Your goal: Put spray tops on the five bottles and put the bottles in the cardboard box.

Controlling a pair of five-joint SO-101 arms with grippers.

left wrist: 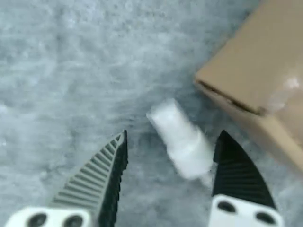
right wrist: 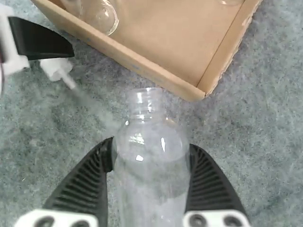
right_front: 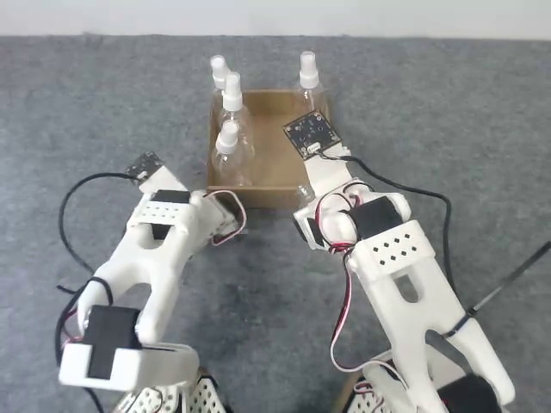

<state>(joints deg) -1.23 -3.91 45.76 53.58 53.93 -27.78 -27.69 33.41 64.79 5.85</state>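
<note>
A clear bottle [right wrist: 149, 137] without a top stands on the grey carpet just in front of the cardboard box [right wrist: 142, 66], and my right gripper [right wrist: 150, 151] is shut on its body. A white spray top [left wrist: 182, 144] lies on the carpet between the open fingers of my left gripper [left wrist: 173, 137], close to one finger [left wrist: 236, 170] and near the box corner [left wrist: 255, 71]. In the right wrist view the spray top [right wrist: 57, 68] shows its thin tube trailing toward the bottle. From above, both grippers sit at the front wall of the box [right_front: 258, 196], left gripper [right_front: 231, 211] and right gripper [right_front: 303, 194].
Several bottles with white spray tops stand in the box, such as one [right_front: 226, 146] near the front left and one [right_front: 307, 76] at the back right. The box floor [right wrist: 180, 42] at the front right is bare. Arm cables [right_front: 405, 185] trail over the carpet.
</note>
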